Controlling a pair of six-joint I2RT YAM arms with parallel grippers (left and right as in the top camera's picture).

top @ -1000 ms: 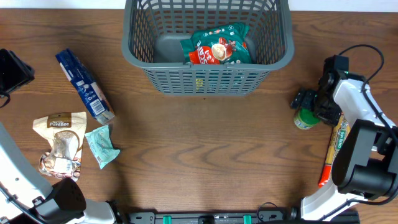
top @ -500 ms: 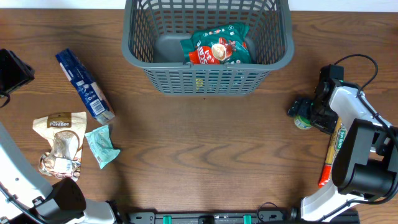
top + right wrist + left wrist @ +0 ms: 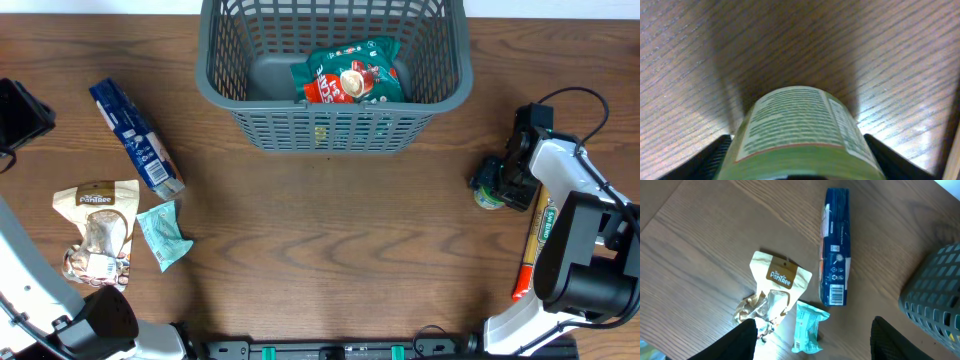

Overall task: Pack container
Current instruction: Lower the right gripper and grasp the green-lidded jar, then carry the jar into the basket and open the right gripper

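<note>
The container (image 3: 335, 125), a dark grey lattice basket, stands at the back middle of the table. A red and green packet (image 3: 350, 75) lies inside it. My right gripper (image 3: 497, 182) is at the right side, shut around a small green can (image 3: 487, 197) that stands on the table. In the right wrist view the can (image 3: 795, 120) fills the space between the fingers (image 3: 797, 152). My left gripper (image 3: 20, 115) is open and empty, high at the far left. In the left wrist view its fingers (image 3: 813, 330) hover above the loose packets, and the basket's corner (image 3: 935, 300) shows at the right.
At the left lie a blue packet (image 3: 135, 135) (image 3: 835, 245), a beige pouch (image 3: 95, 225) (image 3: 775, 292) and a teal packet (image 3: 162, 235) (image 3: 809, 327). A long orange and yellow stick packet (image 3: 537, 240) lies right of the can, partly under the right arm.
My right gripper moved down and left over the green can, then its fingers drew in around it. The left arm and the packets have not moved.
</note>
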